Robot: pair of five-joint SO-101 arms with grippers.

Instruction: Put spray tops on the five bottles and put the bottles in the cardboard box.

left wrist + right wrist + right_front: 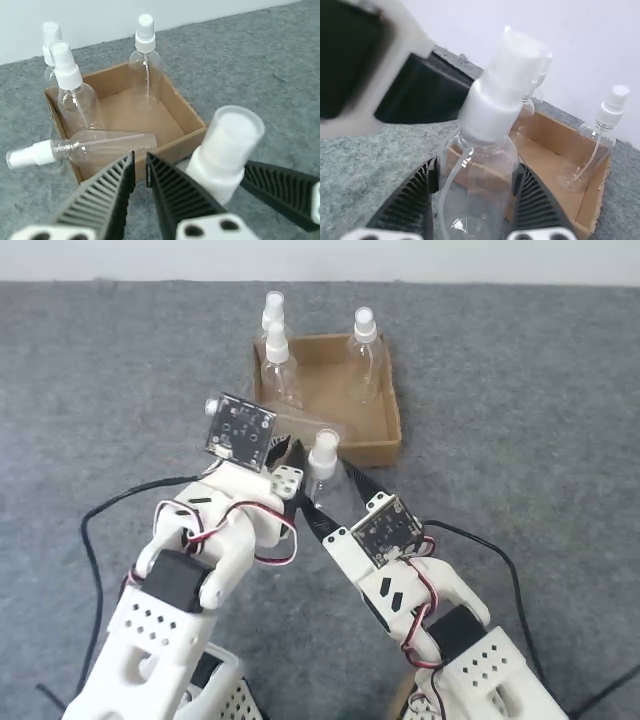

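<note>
- We see the right hand clamped on the clear body of the held bottle, one ribbed black finger on each side of it.
- The held bottle stands upright just in front of the cardboard box, outside its near wall, and a white spray top sits on its neck.
- The left hand is just beside that spray top. Its fingers are almost together, with a thin slit between them and nothing in their grip.
- We cannot tell whether the left hand touches the spray top.
- The cardboard box lies on the grey worktop, beyond both arms.
- A lying bottle rests on its side across the box's near left corner as the high view shows it. Its white top pokes out over the side wall.
- The left upright bottle stands inside the box at the far left corner, with its top on.
- The right upright bottle stands inside the box at the far right corner, also topped.
- A fifth bottle, topped too, seems to stand just behind the box's far wall, though we cannot be sure from these angles.
</note>
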